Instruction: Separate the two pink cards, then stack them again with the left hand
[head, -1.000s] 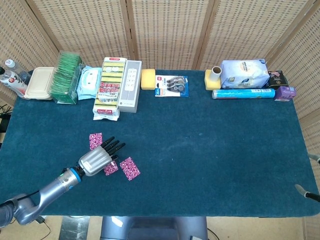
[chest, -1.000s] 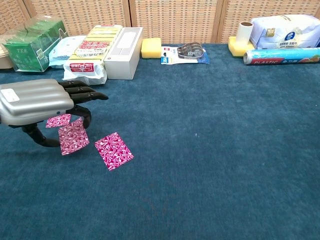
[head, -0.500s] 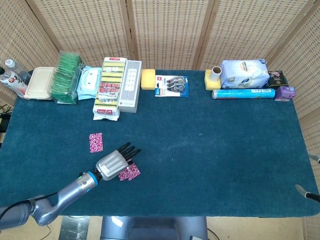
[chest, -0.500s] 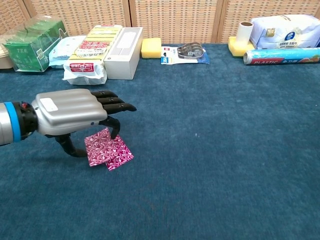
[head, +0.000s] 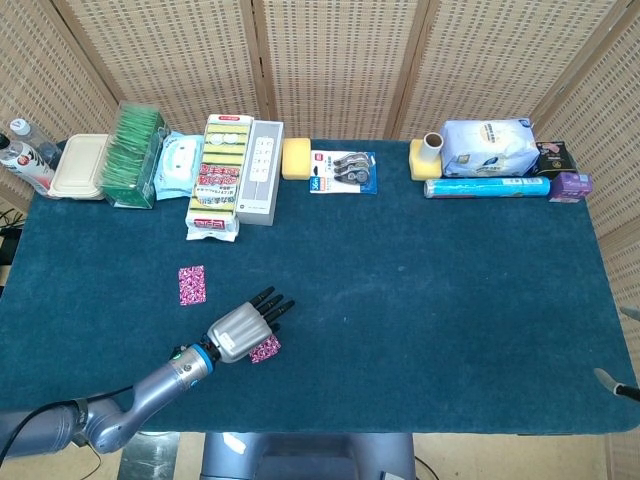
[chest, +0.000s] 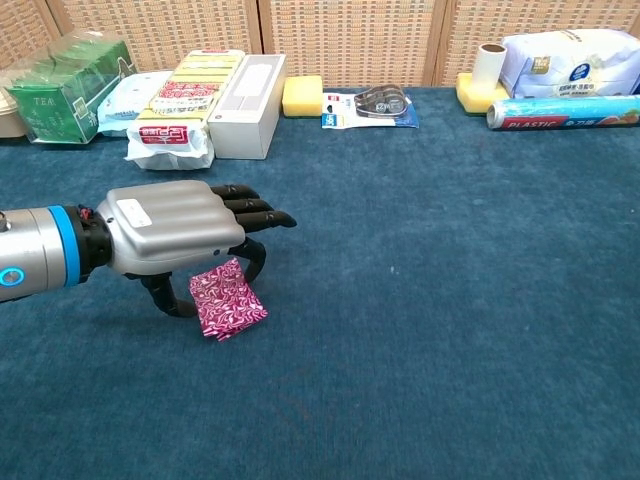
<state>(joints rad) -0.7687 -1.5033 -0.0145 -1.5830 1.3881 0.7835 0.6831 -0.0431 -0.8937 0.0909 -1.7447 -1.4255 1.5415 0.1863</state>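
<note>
Since the earlier frames the left hand (chest: 175, 240) had slid right and down the frame, carrying its pink card onto the one lying on the cloth, so the pink cards (chest: 228, 300) appeared as one stack in the lower left of the chest view. The hand's fingers (chest: 262, 212) reached out flat above the stack; whether the thumb underneath still pinched the top card could not be told. Another pink card (head: 192, 284) lay apart on the blue table (head: 420, 290), up and left of the hand.
</note>
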